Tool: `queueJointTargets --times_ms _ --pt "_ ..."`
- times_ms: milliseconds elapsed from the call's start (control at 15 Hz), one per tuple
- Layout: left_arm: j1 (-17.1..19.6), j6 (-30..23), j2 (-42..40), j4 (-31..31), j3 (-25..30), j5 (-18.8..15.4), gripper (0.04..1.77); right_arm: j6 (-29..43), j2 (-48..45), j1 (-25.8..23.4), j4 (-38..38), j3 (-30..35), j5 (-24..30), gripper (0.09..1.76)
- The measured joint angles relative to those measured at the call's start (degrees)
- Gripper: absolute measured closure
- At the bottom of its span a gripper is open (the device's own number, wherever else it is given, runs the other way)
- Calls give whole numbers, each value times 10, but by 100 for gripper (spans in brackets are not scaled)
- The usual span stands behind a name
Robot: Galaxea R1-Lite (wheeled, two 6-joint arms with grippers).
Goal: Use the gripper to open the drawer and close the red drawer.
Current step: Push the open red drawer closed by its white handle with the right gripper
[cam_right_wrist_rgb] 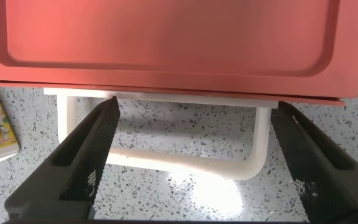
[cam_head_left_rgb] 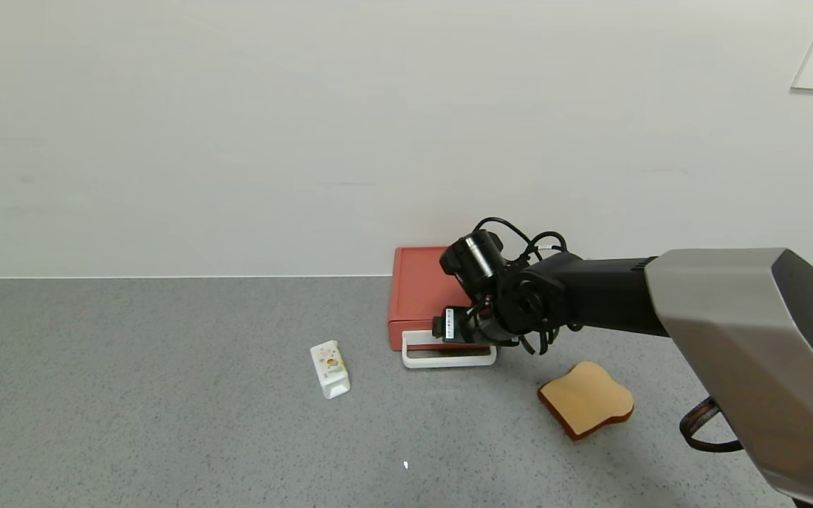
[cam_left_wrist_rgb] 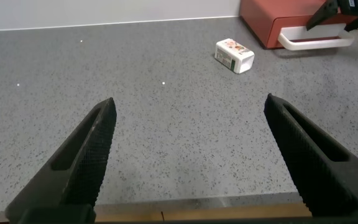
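While the drawer (cam_head_left_rgb: 422,295) sits shut against the wall on the worktop (cam_head_left_rgb: 166,395), its white handle (cam_head_left_rgb: 449,358) is straddled from above by the right gripper (cam_right_wrist_rgb: 191,162), fingers (cam_right_wrist_rgb: 86,168) spread wide, nothing held. Opening is judged not yet begun; pulling out and closing remain. The left gripper (cam_left_wrist_rgb: 191,162) is parked high, fingers wide.

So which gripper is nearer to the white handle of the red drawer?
The right. The right gripper hangs open directly over the white handle at the red drawer front. The left gripper is far away, open above bare counter.
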Motion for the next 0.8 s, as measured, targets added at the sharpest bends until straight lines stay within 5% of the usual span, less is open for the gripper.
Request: queueJointTargets --times_ms 800 --pt "0 0 0 0 0 0 9 -10 1 0 -5 0 -1 11"
